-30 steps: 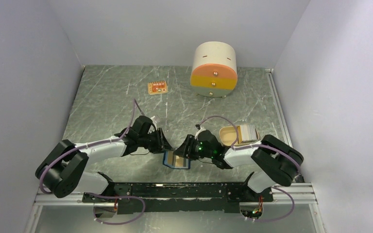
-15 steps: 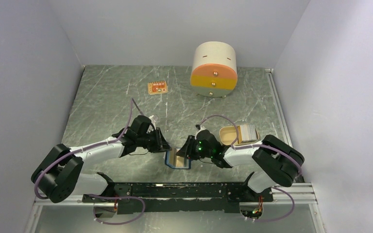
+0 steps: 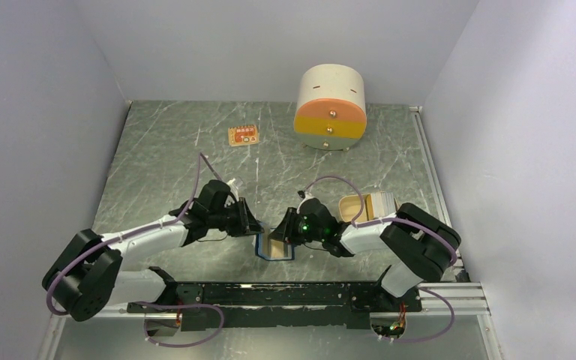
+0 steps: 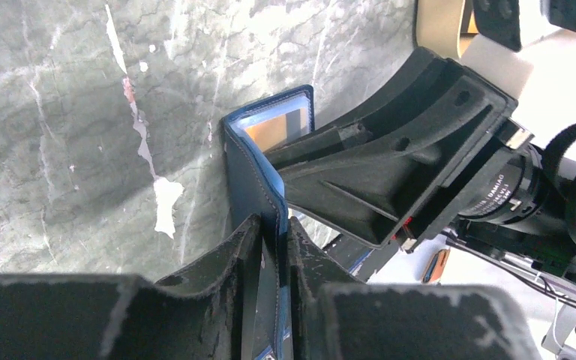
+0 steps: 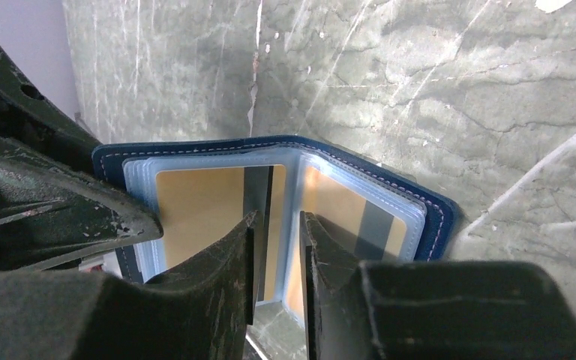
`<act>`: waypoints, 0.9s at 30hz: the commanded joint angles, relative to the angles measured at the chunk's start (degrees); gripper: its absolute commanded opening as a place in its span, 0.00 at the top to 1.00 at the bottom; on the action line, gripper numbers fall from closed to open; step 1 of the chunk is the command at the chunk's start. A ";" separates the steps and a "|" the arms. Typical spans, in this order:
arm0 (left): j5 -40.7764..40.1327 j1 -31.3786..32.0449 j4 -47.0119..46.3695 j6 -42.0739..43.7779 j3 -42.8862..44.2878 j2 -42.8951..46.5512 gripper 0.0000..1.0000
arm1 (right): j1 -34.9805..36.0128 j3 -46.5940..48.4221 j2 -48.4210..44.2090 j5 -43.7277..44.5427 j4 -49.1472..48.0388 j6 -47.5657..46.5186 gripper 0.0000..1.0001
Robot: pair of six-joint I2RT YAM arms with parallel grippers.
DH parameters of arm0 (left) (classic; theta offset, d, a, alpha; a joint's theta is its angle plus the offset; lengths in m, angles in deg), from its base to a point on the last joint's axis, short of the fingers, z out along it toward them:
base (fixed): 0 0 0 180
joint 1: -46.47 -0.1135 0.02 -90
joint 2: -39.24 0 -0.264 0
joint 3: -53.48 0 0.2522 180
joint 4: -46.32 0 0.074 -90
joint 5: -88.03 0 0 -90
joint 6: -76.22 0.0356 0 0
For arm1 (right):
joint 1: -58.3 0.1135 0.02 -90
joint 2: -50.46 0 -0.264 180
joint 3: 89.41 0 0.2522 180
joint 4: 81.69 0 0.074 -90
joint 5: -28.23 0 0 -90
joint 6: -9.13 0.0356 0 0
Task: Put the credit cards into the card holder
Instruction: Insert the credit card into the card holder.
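Counter: grey marble-pattern counter [image 3: 165,150].
Drawer unit: round cream-and-orange drawer unit [image 3: 331,105], far edge, right of centre.
Left gripper [image 4: 271,225]: fingers clamped on 1 cover of the navy-blue folding card holder [image 4: 244,165].
Right gripper [image 5: 277,217]: fingertips inside the opened holder with a narrow gap between them; whether they pinch anything cannot be determined.
Card holder: open between both grippers, at the middle of the near edge.
Credit cards: 2 tan rectangular credit cards [image 5: 195,206] in the clear sleeves, 1 per side.
Tag: small orange tag [image 3: 244,136], near the far edge, left of centre.
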 commanded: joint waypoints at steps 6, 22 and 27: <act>4.40 0.38 -7.56 -0.70 -2.58 2.62 0.75 | -0.43 -0.39 0.78 0.88 1.22 -1.45 0.72; 3.75 0.38 -8.75 0.63 -3.98 4.03 0.86 | -0.54 -0.74 0.39 1.27 1.63 -1.47 0.72; 4.94 0.38 -11.25 0.44 -4.75 3.10 0.91 | -0.53 -0.74 0.65 1.14 1.60 -1.35 0.71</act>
